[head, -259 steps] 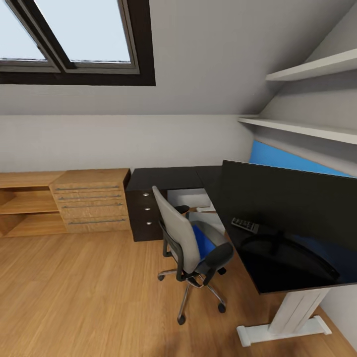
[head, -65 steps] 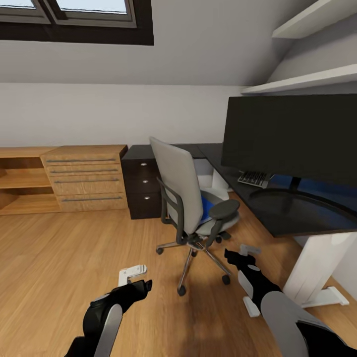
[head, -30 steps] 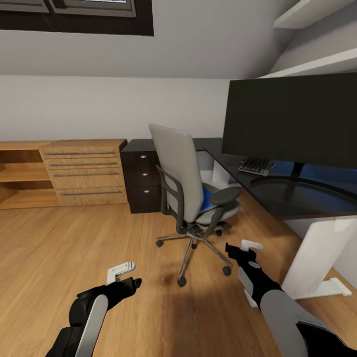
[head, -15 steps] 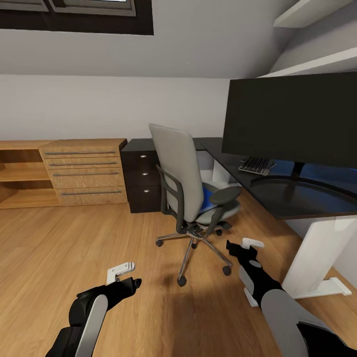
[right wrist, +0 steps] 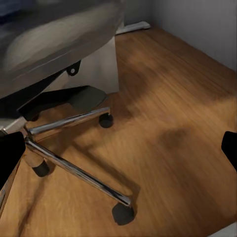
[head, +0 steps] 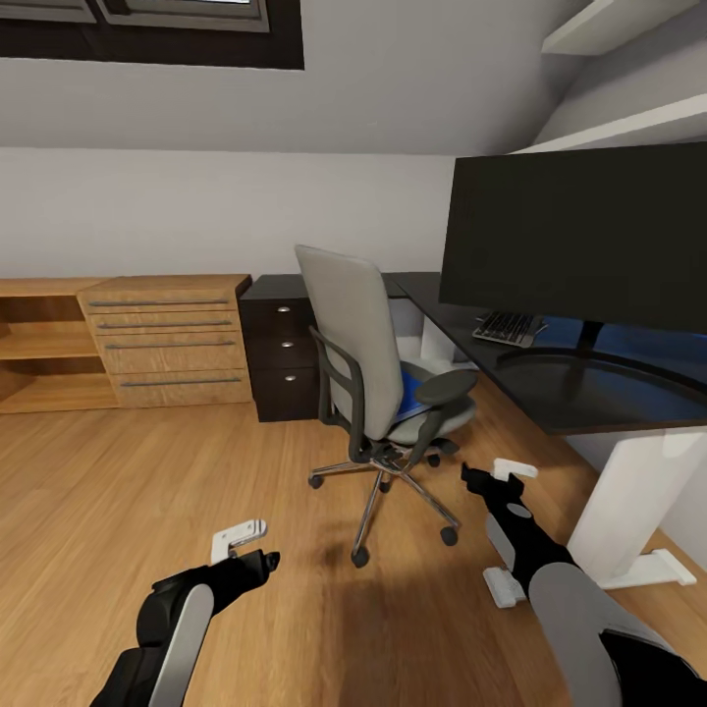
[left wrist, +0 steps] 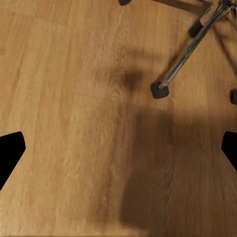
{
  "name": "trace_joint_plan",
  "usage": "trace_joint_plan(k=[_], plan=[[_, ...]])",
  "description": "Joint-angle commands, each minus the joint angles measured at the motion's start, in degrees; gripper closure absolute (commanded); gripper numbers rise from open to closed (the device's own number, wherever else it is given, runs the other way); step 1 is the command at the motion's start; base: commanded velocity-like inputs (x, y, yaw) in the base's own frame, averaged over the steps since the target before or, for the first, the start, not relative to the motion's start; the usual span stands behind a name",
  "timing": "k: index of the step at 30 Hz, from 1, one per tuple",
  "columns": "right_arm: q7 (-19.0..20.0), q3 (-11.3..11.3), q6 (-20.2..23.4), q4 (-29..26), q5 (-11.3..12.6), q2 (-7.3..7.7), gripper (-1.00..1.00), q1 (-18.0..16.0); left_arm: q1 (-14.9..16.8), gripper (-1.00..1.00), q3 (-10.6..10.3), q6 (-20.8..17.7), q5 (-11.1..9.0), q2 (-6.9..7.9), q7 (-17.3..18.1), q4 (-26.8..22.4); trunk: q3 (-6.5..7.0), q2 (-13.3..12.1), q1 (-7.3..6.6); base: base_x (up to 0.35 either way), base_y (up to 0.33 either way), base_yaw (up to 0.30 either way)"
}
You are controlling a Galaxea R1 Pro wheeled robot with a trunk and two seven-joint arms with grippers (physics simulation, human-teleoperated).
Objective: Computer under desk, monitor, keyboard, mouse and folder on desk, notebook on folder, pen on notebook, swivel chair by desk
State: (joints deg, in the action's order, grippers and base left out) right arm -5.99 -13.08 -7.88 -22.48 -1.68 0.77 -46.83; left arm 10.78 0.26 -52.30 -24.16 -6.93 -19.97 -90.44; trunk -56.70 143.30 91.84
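Folder (head: 410, 385), bright blue, lies on swivel chair (head: 378, 373); left claw (head: 245, 546) and right claw (head: 496, 478) gape empty.

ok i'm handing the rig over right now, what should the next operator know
Both grippers open and empty: left gripper low over the floor, right gripper near the swivel chair base.
Done: monitor and keyboard are on the desk.
Left: blue folder lies on the chair seat; move it to the desk, then stack the notebook and pen, place the mouse, position the chair.
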Motion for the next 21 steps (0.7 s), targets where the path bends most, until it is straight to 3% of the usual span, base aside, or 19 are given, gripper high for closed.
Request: trace_joint_plan(k=[1,21], plan=[[-0.01,-0.19,-0.2,0.15,-0.15,0.08,-1.0,-0.11,0.03,-1.0,0.02,-0.15,-0.59,-0.02,-0.51,0.03,-0.06,0.02,-0.01,0.005,0.0,0.0],[0.09,-0.25,-0.29,1.68,0.0,0.58,-1.0,-0.37,0.06,-1.0,0.09,0.0,-0.64,-0.02,-0.46,2.1,-0.06,0.02,-0.01,0.09,0.0,0.0]])
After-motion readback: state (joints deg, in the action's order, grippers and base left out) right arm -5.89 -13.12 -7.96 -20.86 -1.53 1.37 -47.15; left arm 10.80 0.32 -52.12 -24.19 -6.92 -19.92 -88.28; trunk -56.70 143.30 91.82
